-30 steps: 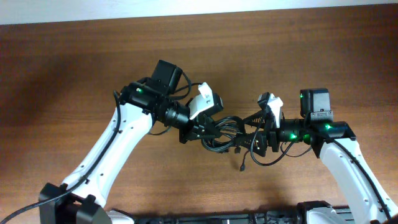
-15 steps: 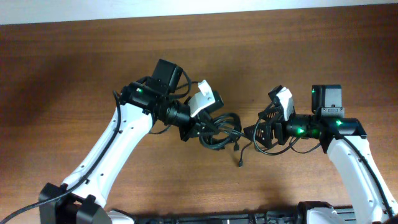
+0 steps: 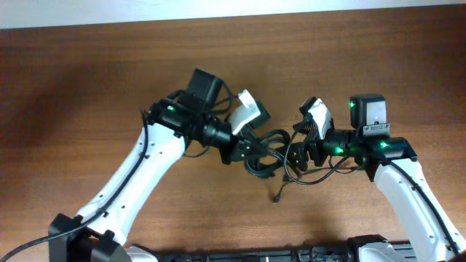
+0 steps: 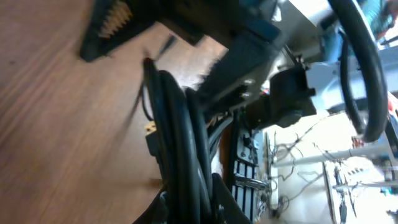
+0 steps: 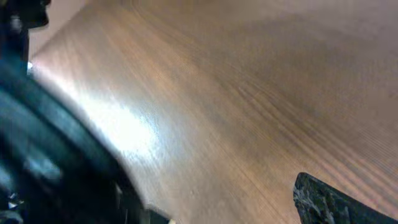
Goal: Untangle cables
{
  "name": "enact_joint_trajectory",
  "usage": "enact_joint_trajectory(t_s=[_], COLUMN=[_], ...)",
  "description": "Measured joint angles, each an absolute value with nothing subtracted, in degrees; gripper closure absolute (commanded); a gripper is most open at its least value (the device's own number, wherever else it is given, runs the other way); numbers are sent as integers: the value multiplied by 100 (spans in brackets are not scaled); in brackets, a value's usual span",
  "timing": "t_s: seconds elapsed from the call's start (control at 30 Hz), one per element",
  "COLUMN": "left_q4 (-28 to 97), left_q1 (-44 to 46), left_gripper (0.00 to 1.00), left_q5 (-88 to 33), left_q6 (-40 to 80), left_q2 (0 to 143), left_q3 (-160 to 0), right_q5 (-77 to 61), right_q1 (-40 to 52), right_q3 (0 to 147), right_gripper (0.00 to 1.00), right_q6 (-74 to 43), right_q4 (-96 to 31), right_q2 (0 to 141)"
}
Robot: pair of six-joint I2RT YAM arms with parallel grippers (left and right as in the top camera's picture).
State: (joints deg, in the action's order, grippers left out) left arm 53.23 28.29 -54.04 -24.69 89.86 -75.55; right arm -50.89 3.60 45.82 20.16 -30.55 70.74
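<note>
The cables (image 3: 266, 151) are a tangled black bundle hanging just above the table's middle. My left gripper (image 3: 244, 151) is shut on the bundle's left side. In the left wrist view the cords (image 4: 180, 137) run up from between the jaws (image 4: 189, 210). One loose plug end (image 3: 277, 196) dangles below the tangle. My right gripper (image 3: 297, 154) is open at the bundle's right side, with loops curling round it. The right wrist view shows bare wood between its jaws (image 5: 211, 205), one fingertip (image 5: 329, 202) at the right and a blurred dark mass (image 5: 50, 155) at the left.
The brown wooden table (image 3: 87, 87) spreads all round the two arms. A pale wall strip (image 3: 233, 7) runs along the far edge. Dark equipment (image 3: 240, 255) lies at the near edge between the arm bases.
My right gripper, which had drawn away to the right, has come back left against the bundle. The left arm has shifted slightly right with the cables still held.
</note>
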Motion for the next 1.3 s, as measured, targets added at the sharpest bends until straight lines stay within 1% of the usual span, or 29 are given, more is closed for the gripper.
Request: enact_joint_trajectory(t_s=[0.03, 0.07, 0.1, 0.13, 0.17, 0.2, 0.23, 0.27, 0.3, 0.33, 0.37, 0.4, 0.43, 0.47, 0.5, 0.53, 0.6, 0.63, 0.7, 0.8, 0.83, 0.87, 0.93, 0.97, 1.03, 1.17, 1.3], left_q4=[5306, 5299, 5275, 5258, 5242, 5212, 5199, 5199, 5205, 5218, 5221, 5253, 5286, 5295, 5295, 5288, 5271, 5177, 4869, 4589, 4580, 4578, 4578, 4580, 4619, 5186, 5245], left_q1=[2976, 3085, 3192, 3260, 3277, 3277, 3277, 3275, 3258, 3258, 3258, 3262, 3286, 3317, 3321, 3280, 3037, 2886, 2491, 2408, 2429, 2475, 2598, 2663, 2829, 3179, 3356], left_gripper=[100, 100, 100, 100, 100, 100, 100, 93, 82, 76, 74, 68, 61, 49, 43, 42, 45, 45, 45, 47, 49, 53, 59, 59, 65, 66, 62], left_q5=[-5402, -5400, -5393, -5374, -5352, -5310, -5288, -5242, -5205, -5188, -5159, -5135, -5118, -5098, -5094, -5098, -5107, -5116, -5113, -5070, -4950, -4705, -4399, -4313, -4141, -3218, -2764], left_q6=[-2530, -2593, -2665, -2724, -2762, -2773, -2783, -2779, -2779, -2781, -2808, -2821, -2829, -2864, -2864, -2812, -2534, -2298, -1507, -517, -183, 421, 1085, 1269, 1612, 2327, 2746], left_q2=[8986, 8986, 8986, 8986, 8986, 8986, 8986, 8986, 8986, 8973, 8956, 8945, 8945, 8945, 8945, 8945, 8945, 8945, 8945, 8945, 8945, 8945, 8945, 8945, 8945, 8945, 8945], left_q3=[-7555, -7555, -7555, -7557, -7561, -7561, -7564, -7568, -7572, -7572, -7572, -7575, -7575, -7575, -7575, -7575, -7575, -7575, -7575, -7575, -7575, -7575, -7575, -7575, -7575, -7570, -7553], right_q5=[-5129, -5192, -5258, -5408, -5592, -5826, -5946, -6149, -6222, -6270, -6298, -6322, -6368, -6414, -6423, -6423, -6436, -6442, -6442, -6440, -6440, -6425, -6390, -6372, -6335, -6302, -6289], right_q1=[366, 377, 381, 388, 401, 436, 449, 460, 458, 456, 456, 454, 438, 429, 405, 360, 71, -67, -311, -368, -368, -368, -368, -368, -366, -366, -366], right_q3=[4582, 4582, 4582, 4580, 4580, 4580, 4580, 4574, 4574, 4574, 4574, 4574, 4574, 4574, 4574, 4574, 4574, 4574, 4574, 4574, 4574, 4574, 4574, 4574, 4574, 4574, 4574], right_gripper=[7, 14, 27, 54, 78, 95, 96, 96, 96, 96, 96, 96, 96, 96, 96, 96, 96, 96, 96, 96, 96, 96, 96, 96, 96, 96, 96], right_q6=[2021, 2062, 2078, 2099, 2123, 2139, 2141, 2174, 2163, 2130, 2075, 1957, 1772, 1498, 1302, 1105, 650, 548, 405, 320, 316, 309, 305, 301, 301, 298, 301], right_q4=[-2971, -2943, -2912, -2882, -2821, -2788, -2777, -2783, -2777, -2768, -2749, -2696, -2670, -2622, -2574, -2530, -2493, -2488, -2482, -2482, -2480, -2480, -2482, -2480, -2480, -2482, -2482], right_q2=[7074, 7074, 7074, 7074, 7074, 7072, 7072, 7072, 7072, 7072, 7072, 7072, 7072, 7072, 7072, 7072, 7074, 7074, 7074, 7078, 7078, 7078, 7078, 7078, 7078, 7078, 7078])
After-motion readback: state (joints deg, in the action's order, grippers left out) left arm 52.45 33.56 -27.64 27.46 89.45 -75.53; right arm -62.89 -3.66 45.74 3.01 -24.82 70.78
